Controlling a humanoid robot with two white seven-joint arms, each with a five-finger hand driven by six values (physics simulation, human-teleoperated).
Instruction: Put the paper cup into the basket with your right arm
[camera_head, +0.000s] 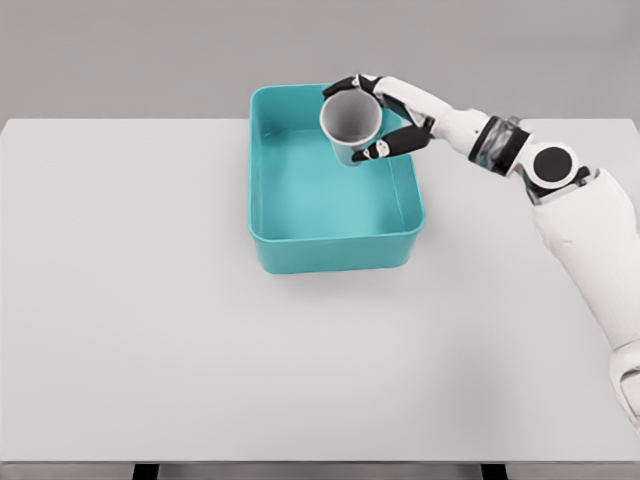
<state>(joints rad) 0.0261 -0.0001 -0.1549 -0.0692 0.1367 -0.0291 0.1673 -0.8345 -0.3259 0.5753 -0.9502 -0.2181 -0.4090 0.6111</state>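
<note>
White arm (590, 250), grey banded wrist, black round joint, white hand (395, 120), black fingertips

A white robotic right arm enters from the lower right edge and reaches up and to the left, bent at the elbow. Its right hand (385, 120) is extended at the end of a nearly straight wrist, black-tipped fingers (372, 152) curled in a grasp.

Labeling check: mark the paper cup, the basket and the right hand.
paper cup (349, 118), head view, grey inside of its open mouth.
basket (330, 250), head view, teal front wall.
right hand (385, 120), head view, middle of the hand gripping the cup.
</note>
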